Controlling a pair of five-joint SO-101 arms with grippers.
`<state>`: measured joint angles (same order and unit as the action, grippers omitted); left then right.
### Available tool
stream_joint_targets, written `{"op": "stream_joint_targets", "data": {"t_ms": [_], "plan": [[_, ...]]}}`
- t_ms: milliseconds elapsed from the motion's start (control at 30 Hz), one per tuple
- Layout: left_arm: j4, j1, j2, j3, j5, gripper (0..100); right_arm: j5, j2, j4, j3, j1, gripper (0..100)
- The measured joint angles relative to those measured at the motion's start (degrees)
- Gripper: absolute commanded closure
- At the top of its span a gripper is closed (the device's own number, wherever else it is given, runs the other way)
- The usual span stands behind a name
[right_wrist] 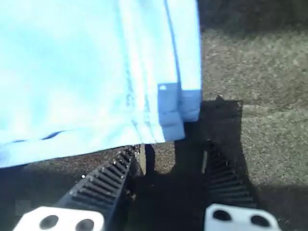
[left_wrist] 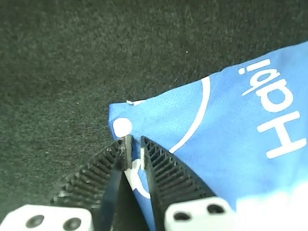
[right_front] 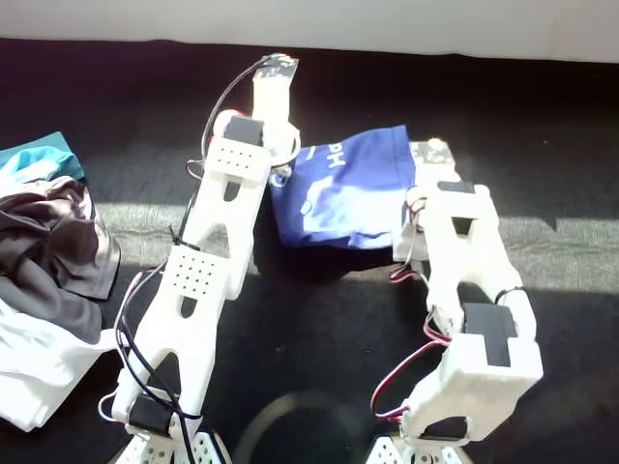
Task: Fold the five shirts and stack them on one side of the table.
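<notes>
Your left gripper (left_wrist: 134,153) has its ribbed jaws pinched almost together on a corner of the blue fabric shirt with white print (left_wrist: 231,144). The shirt lies on the black cloth-covered table (right_front: 319,329) between the two arms. Your right gripper (right_wrist: 173,161) stands parted, holding nothing, just beside the shirt's hemmed edge. A rumpled pile of teal, dark grey and white shirts (right_front: 48,251) sits beside the left arm.

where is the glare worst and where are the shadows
High view: a sunlit band crosses the table and washes out the blue shirt; right wrist view: the shirt glares pale, hard shadow beside it; left wrist view: mostly even light.
</notes>
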<state>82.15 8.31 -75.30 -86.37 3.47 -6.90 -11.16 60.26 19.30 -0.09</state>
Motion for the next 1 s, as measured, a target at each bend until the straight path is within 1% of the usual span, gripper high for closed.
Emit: {"op": "stream_joint_targets", "data": {"t_ms": [133, 367, 467, 533, 600, 800, 1000], "plan": [[4.40, 0.00, 3.60, 0.00, 0.26, 95, 0.00, 2.64, 1.58, -0.44, 1.05, 79.6], [15.21, 0.00, 16.97, 0.18, 0.26, 95, 1.58, 18.46, 3.69, -6.15, -0.09, 79.2], [18.02, 0.00, 21.27, 1.32, 0.26, 95, 5.54, 17.93, 4.31, -12.92, -0.09, 73.7], [18.46, 0.00, 23.12, 3.25, 0.26, 95, 7.91, 14.51, 5.45, -18.37, -0.53, 68.7], [18.73, 0.00, 24.44, 5.45, 0.26, 95, 10.64, 9.05, 8.09, -24.26, -1.58, 65.9], [18.73, -0.44, 26.20, 12.57, 0.26, 95, 15.74, -12.31, 16.62, -44.66, -5.10, 65.8], [18.73, -4.40, 26.20, 15.38, 0.26, 95, 21.98, -31.12, 22.68, -63.21, -6.77, 65.7]]}}
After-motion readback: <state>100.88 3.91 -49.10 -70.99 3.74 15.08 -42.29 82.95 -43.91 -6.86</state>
